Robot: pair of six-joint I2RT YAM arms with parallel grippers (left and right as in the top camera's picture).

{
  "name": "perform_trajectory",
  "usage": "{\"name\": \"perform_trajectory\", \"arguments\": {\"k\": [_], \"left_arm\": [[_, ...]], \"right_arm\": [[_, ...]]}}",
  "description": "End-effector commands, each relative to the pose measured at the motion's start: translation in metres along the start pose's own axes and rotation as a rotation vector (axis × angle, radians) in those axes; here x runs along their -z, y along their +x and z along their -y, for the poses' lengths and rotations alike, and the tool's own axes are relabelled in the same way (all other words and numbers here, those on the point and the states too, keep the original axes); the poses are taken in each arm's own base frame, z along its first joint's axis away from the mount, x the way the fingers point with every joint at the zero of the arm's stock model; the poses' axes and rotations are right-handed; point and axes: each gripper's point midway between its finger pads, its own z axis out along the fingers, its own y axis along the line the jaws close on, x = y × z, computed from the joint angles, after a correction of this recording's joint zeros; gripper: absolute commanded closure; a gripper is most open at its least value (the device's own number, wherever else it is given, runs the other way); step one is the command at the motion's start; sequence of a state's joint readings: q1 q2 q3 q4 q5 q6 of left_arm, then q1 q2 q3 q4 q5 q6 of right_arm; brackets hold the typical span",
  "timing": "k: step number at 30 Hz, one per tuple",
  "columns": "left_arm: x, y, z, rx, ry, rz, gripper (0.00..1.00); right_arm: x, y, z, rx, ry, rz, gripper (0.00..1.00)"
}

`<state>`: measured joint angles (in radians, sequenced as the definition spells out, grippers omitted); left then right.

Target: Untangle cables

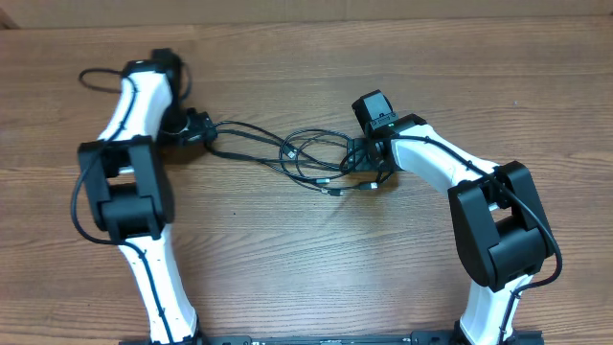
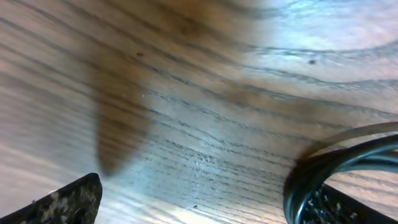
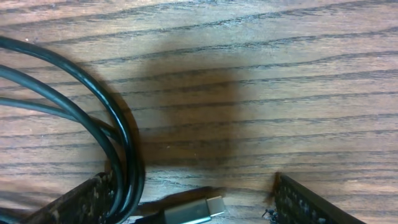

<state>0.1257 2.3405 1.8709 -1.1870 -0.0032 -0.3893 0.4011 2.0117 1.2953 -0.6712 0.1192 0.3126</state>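
Several thin black cables (image 1: pixel 311 156) are lying in one loose tangle on the wooden worktop (image 1: pixel 306 278), stretching across the gap between the two arms. Their loops are crossing over one another near the middle of the worktop, and long strands are trailing off to the left.

At that left end the left end effector (image 1: pixel 198 129) is hovering low over the wood with its fingers (image 2: pixel 68 202) spread wide and nothing pinched between them. Seen from the left wrist, the cables are curving close round one finger at the edge of the view, while the other finger is standing well apart from them. Whether the cables are touching the near finger is hard to tell through the blur.

At the right end of the tangle the right end effector (image 1: pixel 362 165) is reaching down to the worktop, its fingers (image 3: pixel 311 202) likewise spread and gripping nothing. From the right wrist, three strands of the cables are sweeping in an arc and running down right beside one finger. A silver plug tip (image 3: pixel 199 211) is lying flat on the wood between the two fingers, nearer the finger beside the strands.
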Motion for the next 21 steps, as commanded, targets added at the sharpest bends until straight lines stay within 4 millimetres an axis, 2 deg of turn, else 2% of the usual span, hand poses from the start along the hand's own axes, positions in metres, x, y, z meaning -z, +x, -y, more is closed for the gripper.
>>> {"name": "perform_trajectory", "arguments": {"k": [1, 5, 9, 12, 15, 17, 21], "left_arm": [[-0.042, 0.010, -0.031, 0.072, -0.014, -0.127, 0.00], [-0.042, 0.010, -0.032, 0.074, -0.013, -0.127, 0.00], [-0.040, 0.010, -0.020, 0.031, -0.017, -0.110, 0.00], [-0.031, 0.007, -0.011, -0.039, -0.044, -0.080, 0.00], [-0.011, 0.003, -0.004, -0.082, -0.116, -0.012, 0.00], [0.002, 0.004, 0.006, -0.116, -0.135, 0.035, 0.00], [0.018, 0.009, 0.042, -0.212, -0.141, 0.117, 0.01]], "right_arm": [[-0.033, 0.038, 0.014, -0.017, 0.061, -0.131, 0.20], [-0.033, 0.040, 0.015, -0.017, 0.064, -0.137, 0.19], [-0.033, 0.041, 0.017, -0.019, 0.075, -0.142, 0.20], [-0.033, 0.041, 0.018, -0.019, 0.077, -0.143, 0.20], [-0.033, 0.041, 0.017, -0.018, 0.077, -0.142, 0.19], [-0.033, 0.041, 0.017, -0.018, 0.077, -0.142, 0.19], [-0.033, 0.041, 0.017, -0.019, 0.077, -0.142, 0.19]]}}
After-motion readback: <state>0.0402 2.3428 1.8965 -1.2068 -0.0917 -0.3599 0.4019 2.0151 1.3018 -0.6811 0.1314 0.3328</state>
